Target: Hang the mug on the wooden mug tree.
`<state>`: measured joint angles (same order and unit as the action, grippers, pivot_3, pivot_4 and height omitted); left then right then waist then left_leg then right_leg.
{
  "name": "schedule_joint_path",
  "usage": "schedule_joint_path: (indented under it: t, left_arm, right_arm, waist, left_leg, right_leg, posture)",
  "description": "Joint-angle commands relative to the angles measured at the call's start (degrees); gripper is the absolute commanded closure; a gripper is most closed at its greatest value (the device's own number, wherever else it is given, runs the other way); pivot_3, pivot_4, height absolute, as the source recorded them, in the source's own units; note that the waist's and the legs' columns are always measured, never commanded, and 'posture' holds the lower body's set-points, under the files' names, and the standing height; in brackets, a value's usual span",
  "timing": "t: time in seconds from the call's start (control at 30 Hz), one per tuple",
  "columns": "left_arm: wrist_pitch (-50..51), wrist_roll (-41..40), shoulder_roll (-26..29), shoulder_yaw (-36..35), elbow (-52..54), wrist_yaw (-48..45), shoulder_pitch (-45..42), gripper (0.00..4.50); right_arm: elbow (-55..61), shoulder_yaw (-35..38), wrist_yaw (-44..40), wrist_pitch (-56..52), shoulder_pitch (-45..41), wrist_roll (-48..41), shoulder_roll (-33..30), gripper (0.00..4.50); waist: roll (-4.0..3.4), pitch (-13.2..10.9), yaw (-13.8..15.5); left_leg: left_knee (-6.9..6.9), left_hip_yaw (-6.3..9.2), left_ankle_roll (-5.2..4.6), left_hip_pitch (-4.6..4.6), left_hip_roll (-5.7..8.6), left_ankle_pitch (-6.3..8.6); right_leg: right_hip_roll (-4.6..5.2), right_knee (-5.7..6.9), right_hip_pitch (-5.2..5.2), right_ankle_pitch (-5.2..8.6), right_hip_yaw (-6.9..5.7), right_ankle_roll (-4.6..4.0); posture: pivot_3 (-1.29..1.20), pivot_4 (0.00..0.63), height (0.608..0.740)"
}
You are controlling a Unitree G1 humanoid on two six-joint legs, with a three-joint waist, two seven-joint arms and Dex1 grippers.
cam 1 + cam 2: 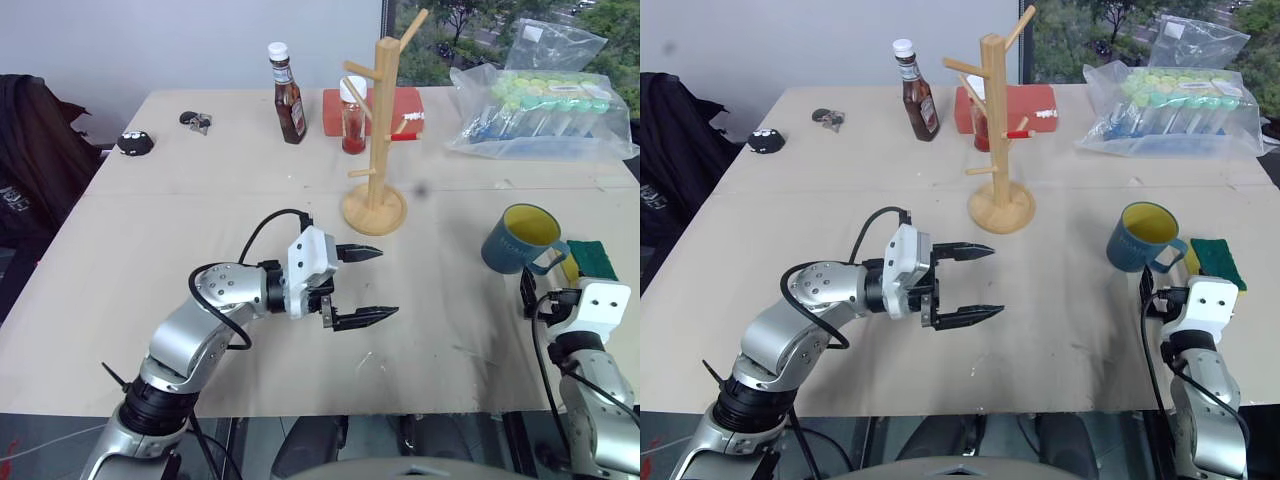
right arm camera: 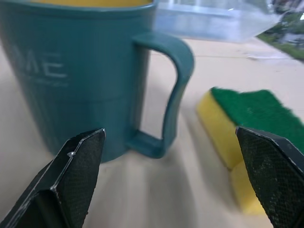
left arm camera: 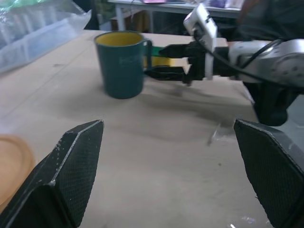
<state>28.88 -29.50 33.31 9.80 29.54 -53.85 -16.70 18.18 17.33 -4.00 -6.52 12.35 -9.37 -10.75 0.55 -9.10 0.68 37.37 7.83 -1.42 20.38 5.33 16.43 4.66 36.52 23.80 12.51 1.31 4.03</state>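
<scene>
The right tool (image 2: 171, 180) is spread wide by the mug (image 2: 80, 76); pinch its handle straight, near the worktop's right edge.

The mug (image 2: 80, 80) bears pale letters, partly readable as "ME".

Both eye views look forward and down from the head over the desk (image 1: 150, 250), with the mug (image 1: 518, 238) far to the right. The left wrist view faces the mug (image 3: 121, 64) level from mid-desk. The right wrist view sits right beside it, facing its handle (image 2: 166, 95).
</scene>
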Motion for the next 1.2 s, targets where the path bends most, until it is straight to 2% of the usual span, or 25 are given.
schedule_joint_path:
  t: [0.03,0.43,0.47,0.5,0.6,0.7,0.73,0.77,1.2]
  left_arm:
    - [0.8,-1.1,0.0,0.4,4.0,0.8,-1.0,0.00]
    - [1.1,0.6,-0.6,1.6,4.5,3.8,-1.8,0.00]
    - [1.1,0.6,-0.6,1.6,4.6,3.9,-1.8,0.00]
    - [1.2,0.6,-0.6,1.6,4.8,4.0,-1.8,0.00]
    - [1.5,0.4,-0.6,1.6,5.2,4.4,-1.7,0.00]
    - [1.7,0.4,-0.7,1.7,5.4,4.7,-1.8,0.00]
    - [1.9,0.3,-0.8,1.6,5.5,4.9,-1.8,0.00]
    - [1.9,0.2,-0.8,1.6,5.6,5.0,-1.8,0.00]
    - [1.2,0.9,-0.3,0.9,5.3,6.1,-1.0,0.00]
  right_arm:
    - [1.3,1.3,2.4,1.1,-0.8,1.1,0.6,0.05]
    - [-5.4,1.8,2.2,2.4,-5.9,0.6,0.4,0.05]
    - [-6.3,1.9,2.2,2.8,-6.4,0.6,0.3,0.56]
    - [-7.2,2.0,2.1,3.1,-6.8,0.7,0.2,0.81]
    - [-10.1,2.6,2.0,4.8,-8.5,1.0,-0.5,2.17]
    - [-12.5,2.6,1.6,6.0,-10.5,0.9,-1.2,3.63]
    - [-13.3,2.5,1.1,6.4,-11.1,0.7,-1.5,4.30]
    - [-14.0,2.4,0.7,6.8,-11.5,0.6,-1.7,4.42]
    - [-18.6,1.8,-4.9,7.6,-15.3,-1.9,-3.2,4.42]
  waist:
    - [0.00,0.0,0.0]
    - [-0.01,0.0,-0.1]
    - [-0.01,0.0,-0.1]
    - [-0.01,0.0,-0.1]
    - [-0.01,0.0,-0.1]
    - [-0.01,0.0,-0.2]
    - [-0.01,0.0,-0.2]
    - [-0.01,0.0,-0.2]
    - [-0.01,0.0,-1.3]
  left_leg:
    - [0.00,-0.01,0.00,0.02,0.00,0.00]
    - [0.00,-0.05,0.01,0.00,-0.01,-0.01]
    - [0.00,-0.06,0.01,0.00,0.00,-0.01]
    - [0.00,-0.05,0.01,0.00,-0.01,-0.01]
    - [0.00,-0.06,0.01,0.01,-0.01,-0.01]
    - [0.00,-0.10,0.01,0.00,0.00,-0.01]
    - [0.00,-0.10,0.00,0.01,0.00,-0.02]
    - [0.00,-0.10,0.01,0.00,-0.01,-0.01]
    - [0.00,-0.10,0.00,0.00,-0.01,-0.02]
  right_leg:
    - [0.00,0.00,0.03,0.00,0.02,0.00]
    - [-0.06,0.02,0.03,-0.01,0.10,0.00]
    - [-0.05,0.02,0.03,-0.01,0.10,-0.01]
    - [-0.06,0.02,0.03,-0.01,0.10,-0.01]
    - [-0.06,0.01,0.04,-0.01,0.11,-0.01]
    - [-0.06,0.01,0.04,-0.01,0.15,-0.01]
    - [-0.06,0.01,0.04,-0.01,0.16,-0.01]
    - [-0.06,0.01,0.04,-0.01,0.15,-0.02]
    - [-0.07,0.01,0.04,-0.02,0.18,-0.02]
  posture:
    - [0.00,0.150,0.740]
    - [0.00,0.150,0.740]
    - [0.00,0.150,0.740]
    - [0.00,0.150,0.740]
    - [0.00,0.150,0.740]
    - [0.00,0.150,0.740]
    - [0.00,0.150,0.740]
    - [0.00,0.150,0.740]
    - [0.00,0.150,0.740]
